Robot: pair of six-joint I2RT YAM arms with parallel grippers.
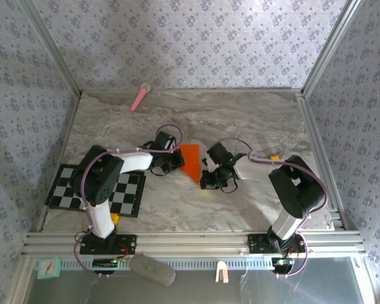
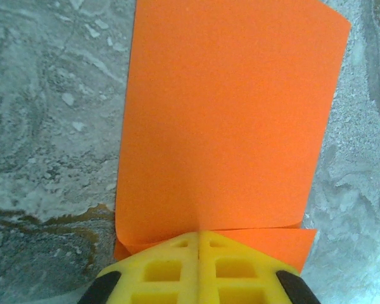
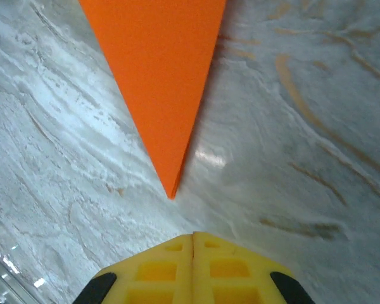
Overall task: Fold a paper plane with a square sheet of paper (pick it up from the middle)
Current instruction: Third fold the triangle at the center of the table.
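Left end effector [image 2: 199,250]: jaws closed together, pressed on the near edge of the paper plane [image 2: 225,120]; whether it pinches the paper or only pins it I cannot tell.
Right end effector [image 3: 192,244]: jaws closed, holding nothing, just short of the paper's pointed tip and apart from it.
Paper plane: bright orange, part-folded, lying flat on the marble worktop [image 1: 253,120] between the two arms, one end tapering to a point, a short flap showing at the left end effector.
Step in hand: mid-fold, judging by the shape; the nose is formed, the long creases look undone.
Next move: probably holding one side down while the other lifts a layer.
Containers: none seen.
Beyond: checkered mat [image 1: 66,188] under the left arm; pink stick [image 1: 139,97] at the far edge.
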